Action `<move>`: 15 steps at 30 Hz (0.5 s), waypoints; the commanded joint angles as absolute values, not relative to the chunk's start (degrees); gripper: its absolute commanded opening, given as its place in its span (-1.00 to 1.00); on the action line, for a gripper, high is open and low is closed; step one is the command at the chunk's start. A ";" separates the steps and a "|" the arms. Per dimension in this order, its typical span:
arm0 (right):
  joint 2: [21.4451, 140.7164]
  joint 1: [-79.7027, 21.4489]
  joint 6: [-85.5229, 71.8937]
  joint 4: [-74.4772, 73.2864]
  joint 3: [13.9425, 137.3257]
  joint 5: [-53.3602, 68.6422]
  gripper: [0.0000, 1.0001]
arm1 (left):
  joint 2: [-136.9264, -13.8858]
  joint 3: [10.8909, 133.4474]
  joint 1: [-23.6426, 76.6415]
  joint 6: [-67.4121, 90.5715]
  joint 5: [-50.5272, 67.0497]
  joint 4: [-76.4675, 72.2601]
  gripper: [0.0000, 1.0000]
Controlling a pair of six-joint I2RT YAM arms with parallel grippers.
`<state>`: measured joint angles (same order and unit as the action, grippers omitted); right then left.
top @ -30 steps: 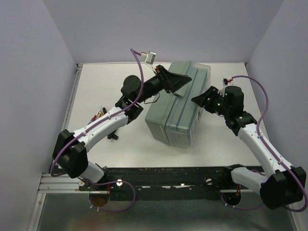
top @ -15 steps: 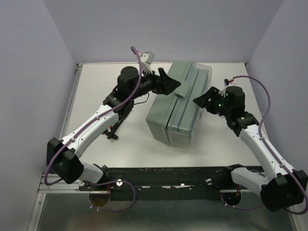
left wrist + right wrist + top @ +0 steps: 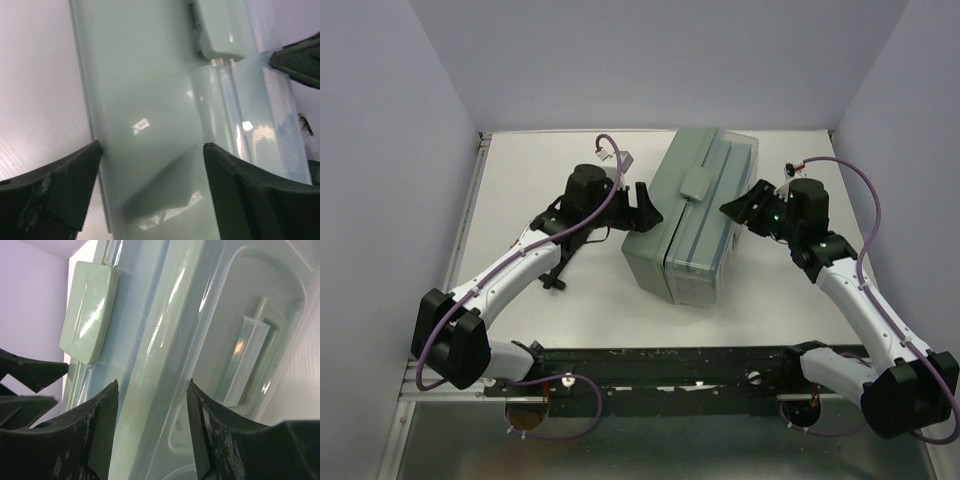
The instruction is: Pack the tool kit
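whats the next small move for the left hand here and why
Probably close the left hand on the case's left half to grip it. The case looks shut, that hand is open at its left side, the right hand is closed on its right half, and small tools lie outside it on the table.

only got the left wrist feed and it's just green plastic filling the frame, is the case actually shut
Observer: From above, the case looks shut, sitting on the table with its latch facing up.
Operator: ok where's the right gripper
Observer: The right gripper is at the case's right side, roughly level with the latch, jaws closed on the case.
Operator: any tools outside the case
Observer: A small dark thing lies on the table beside the left arm; it is too small to say what it is.
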<state>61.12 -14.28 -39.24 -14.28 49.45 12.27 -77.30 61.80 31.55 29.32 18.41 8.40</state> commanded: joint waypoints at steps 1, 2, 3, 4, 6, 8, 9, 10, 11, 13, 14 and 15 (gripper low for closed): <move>62.31 -14.85 -39.54 -16.27 47.20 18.19 0.05 | -77.87 58.46 31.20 28.74 17.93 8.00 0.66; 62.40 -14.85 -40.25 -15.13 46.76 19.06 0.00 | -78.13 57.75 31.20 28.91 18.10 7.56 0.54; 62.58 -14.85 -40.95 -13.64 46.41 19.94 -0.04 | -78.13 56.87 31.29 28.92 18.02 7.12 0.46; 62.84 -14.85 -41.57 -12.75 46.41 20.91 -0.09 | -78.22 55.91 31.20 28.92 18.28 6.42 0.40; 63.72 -14.85 -42.71 -11.34 46.41 22.75 -0.18 | -78.31 54.41 31.29 29.00 18.46 5.37 0.29; 64.25 -14.85 -43.07 -10.90 46.67 23.29 -0.30 | -78.57 52.92 31.29 29.18 19.07 4.22 0.22; 64.25 -14.85 -43.24 -10.72 46.84 23.29 -0.34 | -78.84 52.30 31.29 29.18 19.42 3.78 0.19; 63.90 -14.85 -43.33 -10.64 47.02 23.29 -0.40 | -79.01 51.69 31.20 29.35 19.77 3.17 0.15; 63.55 -14.94 -43.50 -10.37 47.20 23.29 -0.47 | -79.10 51.07 31.20 29.70 20.04 2.47 0.11; 62.49 -14.94 -43.94 -10.28 47.72 23.29 -0.64 | -79.36 49.84 31.29 30.32 20.56 0.97 0.07; 61.97 -14.85 -44.12 -10.28 48.16 23.38 -0.72 | -79.45 49.22 31.29 30.67 20.83 0.44 0.05; 61.61 -14.94 -44.38 -10.28 48.51 23.38 -0.83 | -79.63 48.87 31.29 31.02 21.09 0.27 0.03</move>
